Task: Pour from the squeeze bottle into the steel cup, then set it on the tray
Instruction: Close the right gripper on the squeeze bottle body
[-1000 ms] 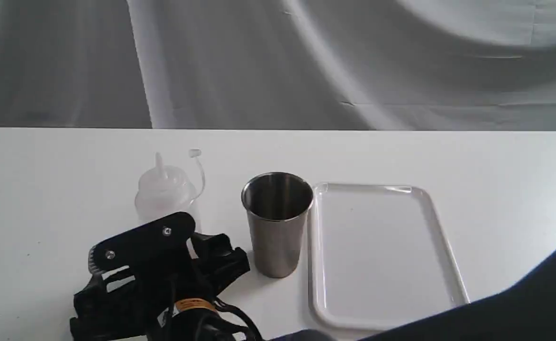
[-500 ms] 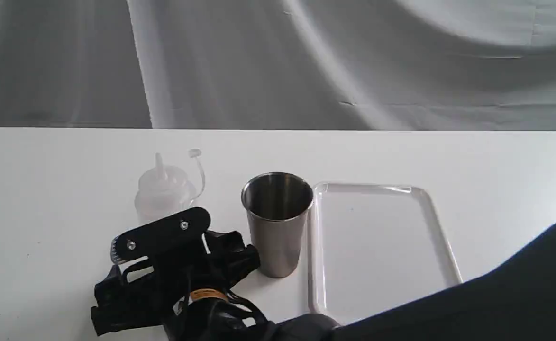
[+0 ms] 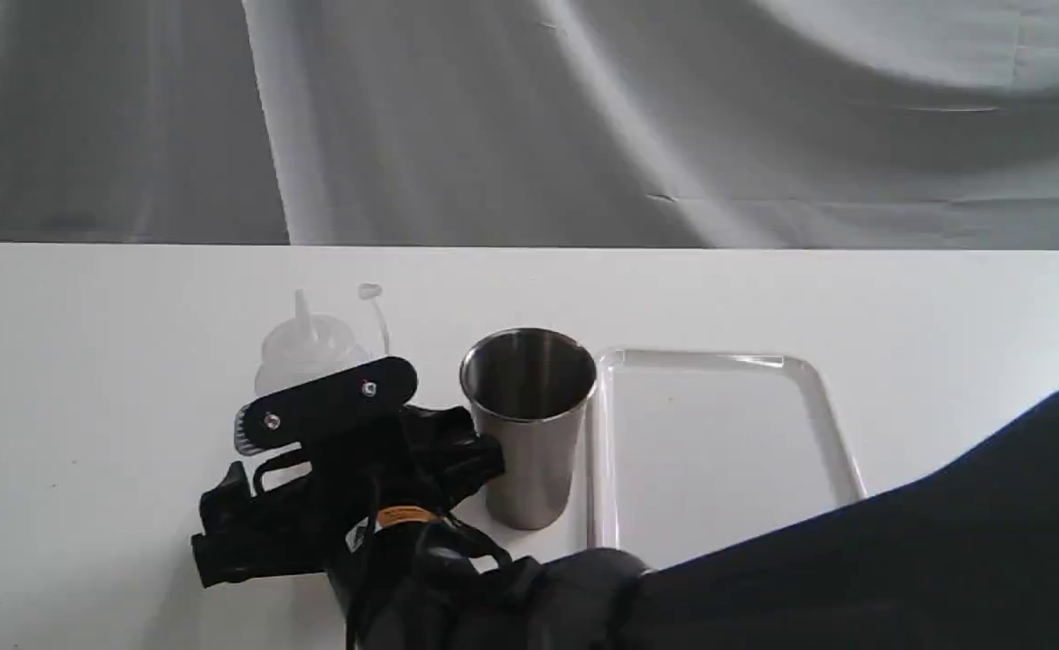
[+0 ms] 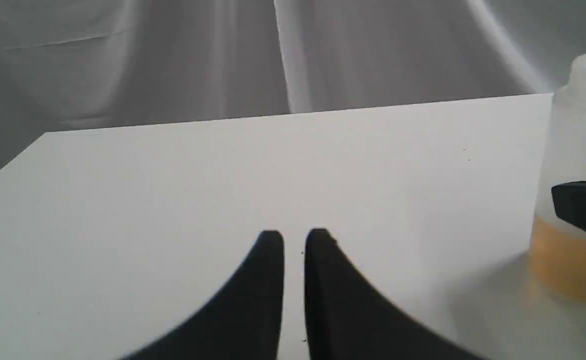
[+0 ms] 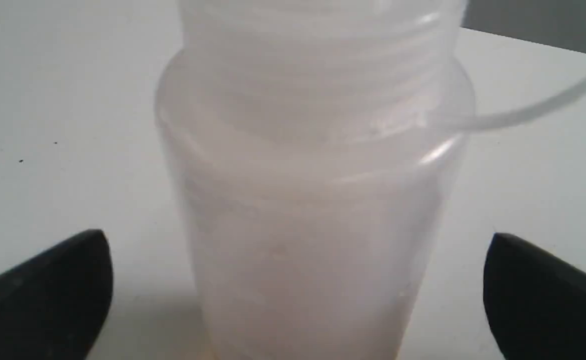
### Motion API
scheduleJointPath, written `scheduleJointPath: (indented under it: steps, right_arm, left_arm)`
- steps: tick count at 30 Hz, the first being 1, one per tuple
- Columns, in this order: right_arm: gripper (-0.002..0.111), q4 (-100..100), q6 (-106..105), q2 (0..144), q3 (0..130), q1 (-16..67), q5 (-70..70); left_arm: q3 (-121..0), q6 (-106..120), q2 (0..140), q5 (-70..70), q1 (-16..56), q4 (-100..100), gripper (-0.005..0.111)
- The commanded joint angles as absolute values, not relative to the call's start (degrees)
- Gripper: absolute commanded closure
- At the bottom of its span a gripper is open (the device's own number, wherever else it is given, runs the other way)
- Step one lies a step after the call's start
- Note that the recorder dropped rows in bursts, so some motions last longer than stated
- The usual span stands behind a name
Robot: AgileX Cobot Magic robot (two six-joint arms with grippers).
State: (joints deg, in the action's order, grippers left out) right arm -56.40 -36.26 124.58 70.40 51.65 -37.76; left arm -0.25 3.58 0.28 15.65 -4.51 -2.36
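Though whitish and translucent, the squeeze bottle (image 5: 312, 210), amber liquid (image 4: 570, 262) at bottom.

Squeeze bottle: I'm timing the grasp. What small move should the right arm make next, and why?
Probably move the open right end effector a little further forward to the squeeze bottle before closing. In the right wrist view its open fingers line up with the upright bottle with a gap on each side, nothing is held, and pouring into the steel cup needs a grip first.

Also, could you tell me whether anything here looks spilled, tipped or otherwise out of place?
Nothing stands out. The squeeze bottle stands upright with its tethered cap off, the steel cup is upright beside the tray, and no liquid shows on the table.
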Motion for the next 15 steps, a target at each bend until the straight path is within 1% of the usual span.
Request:
scheduleJointPath:
  steps: [1,15]
  right_arm:
    - [0.003,-53.0,-34.6,124.6,70.7,50.8,-37.2]
    - [0.003,-50.9,-33.0,129.5,77.6,49.4,-35.0]
  left_arm:
    - [0.0,3.5,0.0,15.2,-4.4,-2.5,0.098]
    - [0.0,3.5,0.0,15.2,-4.4,-2.5,0.098]
